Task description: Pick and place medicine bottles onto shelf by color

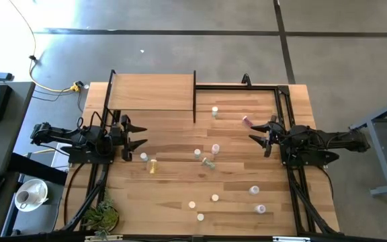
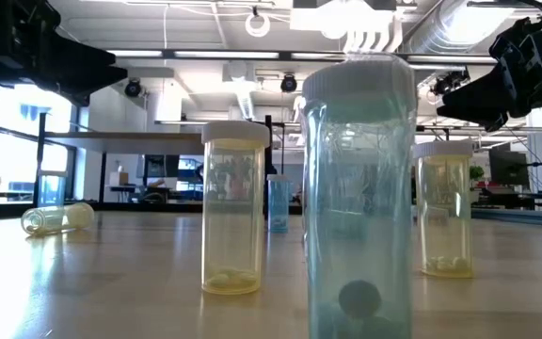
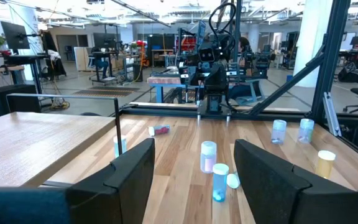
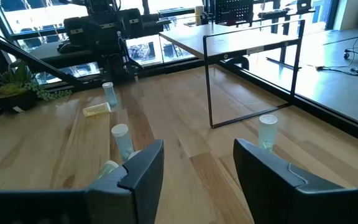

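The medicine bottles are scattered over the wood table between my arms. A green one [image 1: 215, 111] stands near the shelf and a pink one [image 1: 246, 121] lies by my right gripper. A yellow one [image 1: 153, 166] lies near my left gripper, and several more stand toward the near edge [image 1: 215, 197]. The shelf [image 1: 152, 92], a light-wood board on thin black posts, stands at the far left with nothing on it. My left gripper [image 1: 140, 134] [image 3: 194, 180] and right gripper [image 1: 255, 133] [image 4: 197, 171] hover level at the table's sides. Both are open with nothing between the fingers.
Black frame rails [image 1: 284, 107] run along the table's far and right sides. A small potted plant [image 1: 101, 216] sits at the near left corner. In the low view, a blue-green bottle [image 2: 358, 188] and two yellow ones [image 2: 233, 207] stand close to the camera.
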You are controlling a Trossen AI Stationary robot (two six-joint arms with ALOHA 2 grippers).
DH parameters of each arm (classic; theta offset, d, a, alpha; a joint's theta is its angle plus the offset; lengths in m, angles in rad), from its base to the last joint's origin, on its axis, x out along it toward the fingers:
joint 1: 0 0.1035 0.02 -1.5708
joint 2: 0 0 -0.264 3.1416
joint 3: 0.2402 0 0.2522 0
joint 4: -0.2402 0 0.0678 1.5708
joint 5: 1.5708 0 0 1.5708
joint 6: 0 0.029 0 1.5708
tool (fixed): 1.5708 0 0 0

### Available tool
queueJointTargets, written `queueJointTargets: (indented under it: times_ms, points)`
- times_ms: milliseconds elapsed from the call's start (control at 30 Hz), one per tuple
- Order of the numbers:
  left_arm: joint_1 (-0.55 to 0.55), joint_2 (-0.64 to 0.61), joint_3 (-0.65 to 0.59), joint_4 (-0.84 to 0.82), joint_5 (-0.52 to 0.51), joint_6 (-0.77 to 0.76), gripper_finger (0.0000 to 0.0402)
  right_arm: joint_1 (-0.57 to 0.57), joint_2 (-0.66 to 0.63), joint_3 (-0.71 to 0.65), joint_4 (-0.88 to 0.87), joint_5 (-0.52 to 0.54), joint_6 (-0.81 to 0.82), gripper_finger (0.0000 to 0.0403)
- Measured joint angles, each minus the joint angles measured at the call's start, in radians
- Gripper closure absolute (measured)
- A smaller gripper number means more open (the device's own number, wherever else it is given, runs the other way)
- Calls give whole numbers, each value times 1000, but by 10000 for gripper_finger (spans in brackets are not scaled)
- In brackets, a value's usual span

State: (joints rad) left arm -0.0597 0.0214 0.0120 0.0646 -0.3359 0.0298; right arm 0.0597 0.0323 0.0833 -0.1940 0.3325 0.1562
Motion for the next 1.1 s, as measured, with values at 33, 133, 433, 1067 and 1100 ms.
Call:
queueJointTargets:
  times_ms: [33,133,433,1067,1100]
  points:
    - [0,0,0,0,0,0,190,0,0,0,0,0,0,218]
    - [0,0,0,0,0,0,190,0,0,0,0,0,0,218]
    - [0,0,0,0,0,-1,190,0,0,0,0,0,0,218]
    - [0,0,0,0,1,-79,190,0,0,0,0,0,0,218]
    - [0,0,0,0,1,-79,190,0,0,0,0,0,0,218]
